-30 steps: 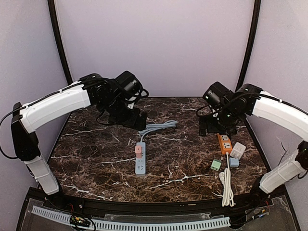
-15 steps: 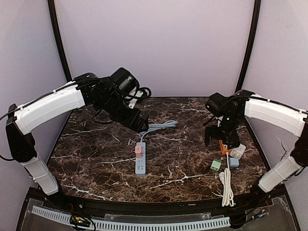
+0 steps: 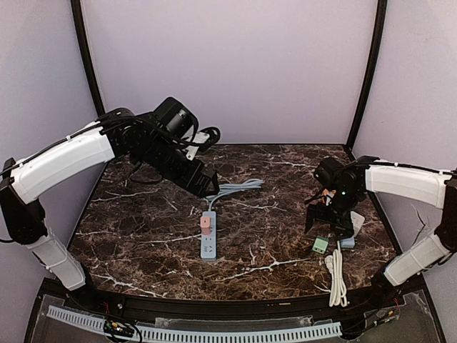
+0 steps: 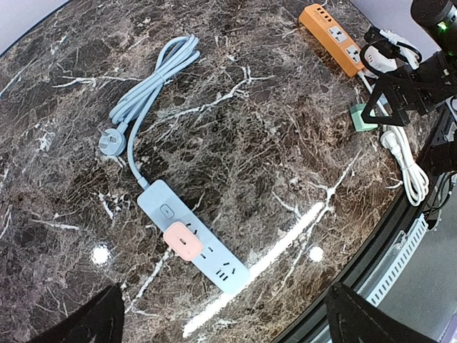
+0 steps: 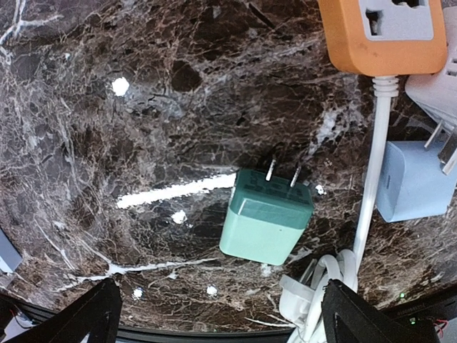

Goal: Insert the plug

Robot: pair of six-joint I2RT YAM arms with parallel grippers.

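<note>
A dark, white-veined marble worktop [image 3: 143,236] is sitting inside pale lilac walls. The right end effector [image 3: 329,223] is hanging low near the right edge, its fingers spread wide and pinching nothing. The green plug [image 5: 266,214] is lying on its side on the stone beneath it, its two prongs pointing toward the orange power strip [image 5: 385,32]. A light-blue adapter [image 5: 414,179] is resting near the plug, on the far side of a white cable [image 5: 371,186]. The left end effector [image 3: 207,187] is hovering over the middle, likewise spread wide and empty, above the blue power strip [image 4: 158,206]. That strip is carrying a pink plug [image 4: 183,241] in one socket, while its blue cord [image 4: 153,78] is lying looped behind it.
</note>
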